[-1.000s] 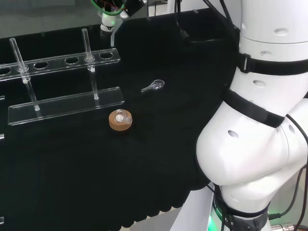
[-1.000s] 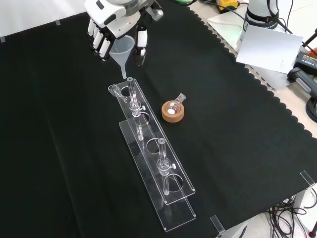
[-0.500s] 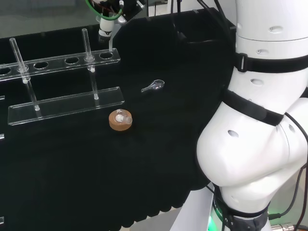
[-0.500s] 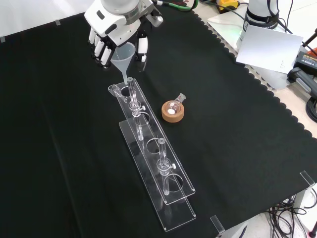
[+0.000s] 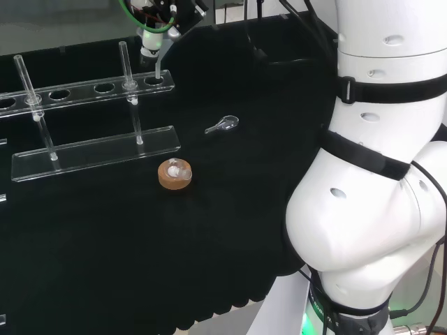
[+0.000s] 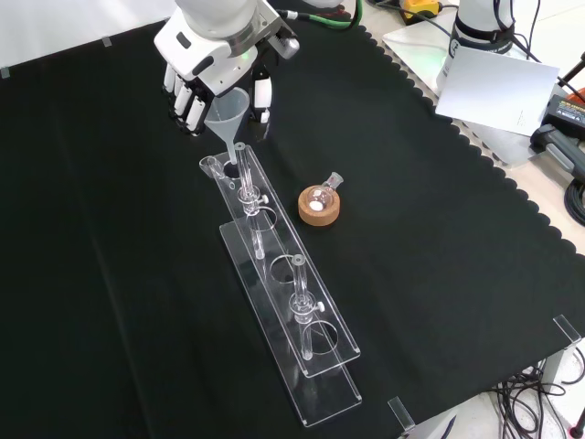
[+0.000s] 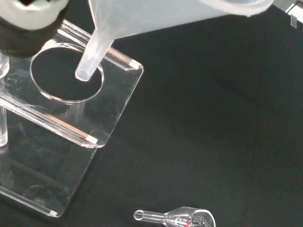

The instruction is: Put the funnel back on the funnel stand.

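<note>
Robot hand [image 6: 212, 69] curled round one translucent plastic cone funnel [image 6: 228, 108], spout over end hole of clear acrylic funnel stand [image 6: 283, 302]; one cork ring [image 6: 319, 208].

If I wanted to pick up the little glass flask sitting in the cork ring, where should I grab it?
Grab the flask by its short neck, coming from above. Its round bulb sits sunk in the cork ring, so there is little to hold there, but the neck sticks up and leans toward the upper right in the front view. Probably pinch it and lift straight up. The cloth around it is bare, so nothing blocks you.
</note>
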`<state>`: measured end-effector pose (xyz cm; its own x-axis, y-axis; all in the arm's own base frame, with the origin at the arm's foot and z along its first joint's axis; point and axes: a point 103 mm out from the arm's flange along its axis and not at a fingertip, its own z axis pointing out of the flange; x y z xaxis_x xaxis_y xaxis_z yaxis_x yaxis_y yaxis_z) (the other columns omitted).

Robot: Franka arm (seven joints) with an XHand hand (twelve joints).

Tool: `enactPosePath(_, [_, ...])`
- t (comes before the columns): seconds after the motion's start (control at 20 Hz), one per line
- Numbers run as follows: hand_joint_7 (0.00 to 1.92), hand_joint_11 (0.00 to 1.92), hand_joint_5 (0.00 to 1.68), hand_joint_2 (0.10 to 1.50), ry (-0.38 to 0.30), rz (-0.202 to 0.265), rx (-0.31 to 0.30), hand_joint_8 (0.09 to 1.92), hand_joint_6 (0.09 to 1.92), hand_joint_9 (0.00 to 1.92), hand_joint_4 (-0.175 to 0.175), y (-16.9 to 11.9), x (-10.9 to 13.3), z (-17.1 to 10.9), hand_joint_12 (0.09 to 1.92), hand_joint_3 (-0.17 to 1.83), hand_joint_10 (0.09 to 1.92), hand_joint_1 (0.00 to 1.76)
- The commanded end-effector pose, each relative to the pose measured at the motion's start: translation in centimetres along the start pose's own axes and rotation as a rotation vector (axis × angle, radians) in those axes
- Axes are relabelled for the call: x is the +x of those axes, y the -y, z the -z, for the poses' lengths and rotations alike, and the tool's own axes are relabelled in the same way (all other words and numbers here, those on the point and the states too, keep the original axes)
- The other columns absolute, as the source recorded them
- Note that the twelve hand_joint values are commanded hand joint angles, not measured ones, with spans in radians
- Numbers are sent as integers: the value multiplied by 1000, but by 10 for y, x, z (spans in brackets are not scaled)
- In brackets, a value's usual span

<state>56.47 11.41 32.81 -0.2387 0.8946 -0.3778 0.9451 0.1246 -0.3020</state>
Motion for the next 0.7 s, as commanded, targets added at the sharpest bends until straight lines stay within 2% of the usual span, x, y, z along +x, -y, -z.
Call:
enactPosePath(0.05, [947,987,1081,1011,-2,10,4,642,856,1328,175,-4,4,-4,958,95,200,1049])
enactPosePath(0.5, [947,989,1083,1011,0,23,35,642,855,1331,175,-14,11,-15,956,96,196,1050])
enactPosePath(0.7, [940,985,1074,1014,-26,37,54,640,868,1326,175,-20,14,-31,952,98,187,1045])
